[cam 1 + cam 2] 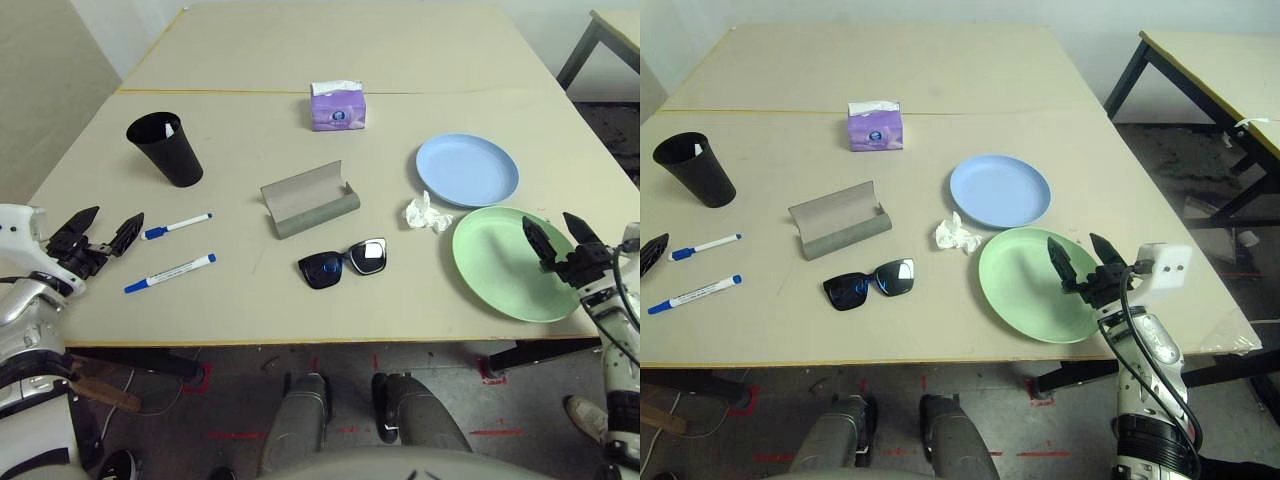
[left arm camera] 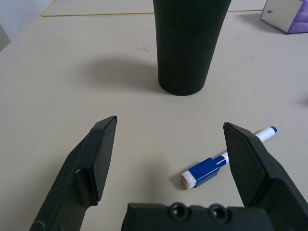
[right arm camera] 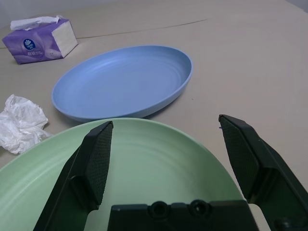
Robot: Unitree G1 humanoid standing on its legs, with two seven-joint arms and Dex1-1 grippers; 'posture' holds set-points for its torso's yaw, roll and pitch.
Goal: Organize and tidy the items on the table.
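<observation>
L end effector (image 1: 98,234) was wide open, empty, w/ the markers (image 1: 176,226) just ahead on the bench (image 1: 250,310). R end effector (image 1: 1081,259) gaped wide, empty, over the green plate (image 1: 1025,290); blue plate (image 1: 1000,190) lay beyond.

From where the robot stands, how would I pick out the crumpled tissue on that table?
Start at the two plates on the right side of the beige table: the light-blue plate and, nearer the robot, the larger green plate. The crumpled white tissue lies just left of where they meet, the only wrinkled, shapeless thing among smooth round dishes.
</observation>
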